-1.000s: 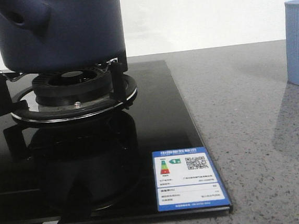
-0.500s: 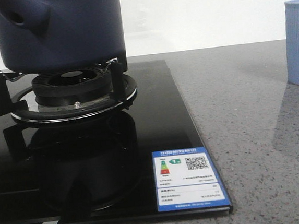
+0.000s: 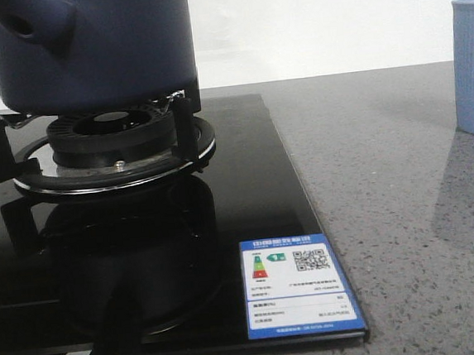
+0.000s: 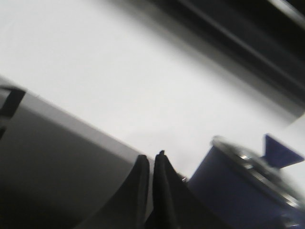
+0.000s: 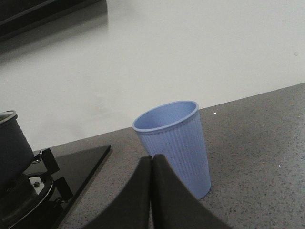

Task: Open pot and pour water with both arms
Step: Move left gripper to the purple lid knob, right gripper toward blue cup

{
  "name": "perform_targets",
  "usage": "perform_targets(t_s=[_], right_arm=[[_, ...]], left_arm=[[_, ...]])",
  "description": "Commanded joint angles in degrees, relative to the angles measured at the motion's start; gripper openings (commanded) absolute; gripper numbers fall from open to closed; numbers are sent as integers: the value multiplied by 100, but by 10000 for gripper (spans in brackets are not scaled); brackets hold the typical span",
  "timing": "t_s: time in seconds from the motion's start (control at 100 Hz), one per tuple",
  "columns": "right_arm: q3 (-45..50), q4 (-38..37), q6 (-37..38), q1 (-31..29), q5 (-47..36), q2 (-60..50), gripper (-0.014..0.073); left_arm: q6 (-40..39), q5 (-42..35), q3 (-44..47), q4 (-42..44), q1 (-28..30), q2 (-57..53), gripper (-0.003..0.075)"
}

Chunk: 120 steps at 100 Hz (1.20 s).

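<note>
Large round dark navy-blue pot [image 3: 93,49] on black gas burner [image 3: 114,147], lidded; left gripper [image 4: 151,164] and right gripper [image 5: 151,164] closed, empty; the lid approach should be centred over its knob [image 4: 281,151].

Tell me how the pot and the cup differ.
The pot is dark navy with smooth sides; the cup is light blue and ribbed. The pot sits raised on the burner grate; the cup stands on the grey countertop. The pot looks much wider than the cup. Both are upright and blue.

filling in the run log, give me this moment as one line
pot: on burner, lid on | cup: upright on counter | left pincer: shut, empty | right pincer: shut, empty
</note>
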Motion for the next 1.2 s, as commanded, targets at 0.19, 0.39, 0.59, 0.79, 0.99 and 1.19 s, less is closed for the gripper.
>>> perform_targets(t_s=[0.19, 0.39, 0.59, 0.79, 0.99, 1.19], right_arm=[[-2123, -711, -7, 16, 1383, 1752, -34], [-3045, -711, -7, 16, 2095, 2790, -34], [-3245, -698, -308, 16, 2132, 3099, -34], [-3245, -662, -308, 28, 2313, 3099, -27], [-3245, -648, -308, 28, 2365, 3099, 0], [-3245, -592, -308, 28, 2395, 3099, 342]], left_arm=[[343, 1451, -2029, 1062, 3, 1316, -16], [1310, 2441, -3139, 1028, 3, 2413, -16], [1597, 2166, -3507, 801, -999, 3088, -15], [1888, 2011, -3770, 857, -1990, 3637, 3], [1888, 1428, -3867, 857, -2404, 4093, 263], [1888, 1288, -3871, 827, -2404, 4425, 489]])
